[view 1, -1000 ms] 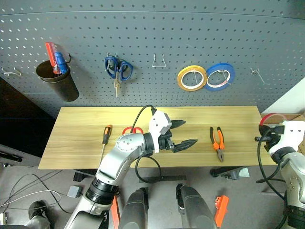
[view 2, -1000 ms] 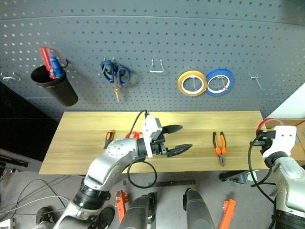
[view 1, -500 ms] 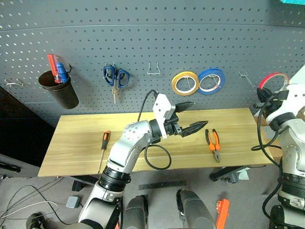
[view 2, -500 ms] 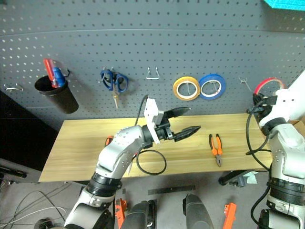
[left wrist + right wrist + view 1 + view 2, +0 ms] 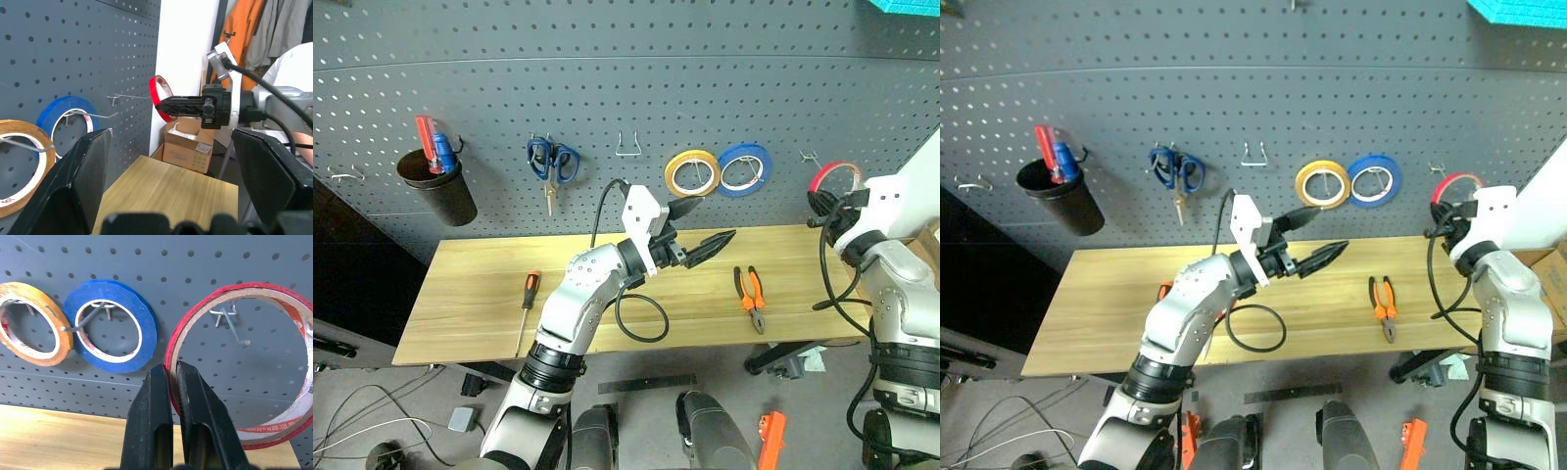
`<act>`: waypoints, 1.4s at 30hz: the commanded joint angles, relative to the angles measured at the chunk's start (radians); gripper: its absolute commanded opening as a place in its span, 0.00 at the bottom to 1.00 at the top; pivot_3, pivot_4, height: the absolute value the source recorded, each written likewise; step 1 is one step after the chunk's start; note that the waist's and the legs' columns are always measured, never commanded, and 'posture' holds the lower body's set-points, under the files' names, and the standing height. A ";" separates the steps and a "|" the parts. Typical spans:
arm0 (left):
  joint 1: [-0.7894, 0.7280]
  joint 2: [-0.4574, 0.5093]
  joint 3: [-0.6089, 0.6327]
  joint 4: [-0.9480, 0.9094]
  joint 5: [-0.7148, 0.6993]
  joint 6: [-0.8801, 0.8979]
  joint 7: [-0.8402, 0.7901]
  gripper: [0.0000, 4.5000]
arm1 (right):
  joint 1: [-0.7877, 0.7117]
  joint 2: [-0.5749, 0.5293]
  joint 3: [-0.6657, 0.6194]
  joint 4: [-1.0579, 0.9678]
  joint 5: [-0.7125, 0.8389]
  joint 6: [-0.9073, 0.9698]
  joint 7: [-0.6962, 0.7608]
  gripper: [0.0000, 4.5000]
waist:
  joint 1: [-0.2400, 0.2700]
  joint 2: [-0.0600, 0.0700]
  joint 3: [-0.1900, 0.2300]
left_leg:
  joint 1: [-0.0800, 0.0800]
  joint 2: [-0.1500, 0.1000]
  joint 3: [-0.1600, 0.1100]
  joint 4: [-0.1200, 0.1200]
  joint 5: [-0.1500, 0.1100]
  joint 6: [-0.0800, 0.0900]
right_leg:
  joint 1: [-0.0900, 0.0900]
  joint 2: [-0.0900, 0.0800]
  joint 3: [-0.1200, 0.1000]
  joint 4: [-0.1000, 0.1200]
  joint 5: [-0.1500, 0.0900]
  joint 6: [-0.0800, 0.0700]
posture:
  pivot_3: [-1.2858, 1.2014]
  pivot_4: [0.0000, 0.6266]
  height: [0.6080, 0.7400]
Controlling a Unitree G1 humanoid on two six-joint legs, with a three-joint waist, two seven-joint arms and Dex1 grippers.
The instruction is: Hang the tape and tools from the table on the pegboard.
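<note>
So the red tape ring (image 5: 239, 367) is up off the tabletop, pinched by its wall in the right gripper (image 5: 172, 382), whose fingers are squeezed together on the rim with one inside the ring and one outside. The ring stands on edge with its flat open face toward the pegboard (image 5: 607, 88), so its axis points into the board, and through the hole you can see a bare metal hook (image 5: 230, 320); the ring sits right in front of it, can't tell if it's touching. Just beside it on the board hangs the blue roll (image 5: 745, 168), then the yellow roll (image 5: 693, 173), an empty wire hook (image 5: 628, 147), the blue-handled scissors (image 5: 551, 164) hanging blades down, and a black cup (image 5: 435, 186) far off on the left. The left gripper (image 5: 705, 227) floats over the middle of the tabletop (image 5: 480, 284) with its fingers spread wide and nothing in them, pointing toward the right. Down on the wood, the pliers (image 5: 751, 297) lie to the right with the jaws toward the near edge, long axis running front to back, and the small orange-and-black-handled tool (image 5: 526, 305) lies on the left the same way, handle toward the board.
</note>
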 commanded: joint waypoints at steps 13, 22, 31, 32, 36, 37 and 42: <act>-0.002 0.017 0.019 -0.053 0.007 0.003 0.044 0.93 | -0.326 0.002 0.090 0.618 -0.109 -0.348 0.071 0.01 | 0.008 0.000 0.000 | 0.001 0.000 0.000 0.000 0.001 0.001 | 0.001 0.000 0.000 0.000 0.005 -0.005 | 0.47 0.20 1.00; 0.005 0.018 0.025 -0.056 0.015 0.002 0.075 0.93 | -0.370 -0.021 0.082 0.750 -0.139 -0.413 0.017 0.13 | 0.015 0.000 -0.001 | 0.001 -0.001 0.000 0.000 0.001 0.001 | 0.001 -0.001 0.000 0.000 0.006 -0.007 | 0.47 0.21 1.00; 0.015 0.016 0.028 -0.056 0.018 0.008 0.089 0.93 | -0.198 -0.032 0.067 0.437 -0.104 -0.284 0.015 0.81 | 0.016 0.000 -0.001 | 0.001 0.000 0.000 0.000 0.001 0.001 | 0.001 -0.001 0.000 0.000 0.006 -0.006 | 0.47 0.25 1.00; 0.023 0.020 0.029 -0.061 0.019 0.009 0.089 0.93 | -0.155 -0.033 0.067 0.352 -0.094 -0.237 0.015 0.88 | 0.017 0.000 -0.001 | 0.001 -0.001 0.000 0.000 0.001 0.001 | 0.001 -0.001 0.001 0.001 0.006 -0.006 | 0.47 0.26 1.00; 0.084 0.087 0.040 -0.085 0.017 0.039 0.059 0.93 | 0.087 -0.087 0.101 -0.133 0.018 0.145 0.079 0.99 | 0.019 0.001 -0.001 | 0.001 0.001 -0.002 0.000 0.001 0.002 | 0.001 0.000 -0.001 0.001 0.005 -0.006 | 0.47 0.29 1.00; 0.101 0.112 0.042 -0.086 0.022 0.041 0.050 0.93 | 0.134 -0.108 0.101 -0.217 0.047 0.234 0.089 0.99 | 0.017 0.001 -0.001 | 0.001 0.001 -0.002 0.000 0.001 0.002 | 0.001 0.000 -0.001 0.001 0.005 -0.006 | 0.46 0.30 1.00; 0.175 0.228 0.038 -0.103 0.032 0.060 -0.008 0.93 | 0.281 -0.200 0.111 -0.453 0.135 0.527 0.120 0.99 | 0.014 -0.001 0.000 | 0.003 0.001 -0.001 0.001 0.002 0.003 | 0.002 0.001 0.000 0.001 0.004 -0.003 | 0.46 0.34 1.00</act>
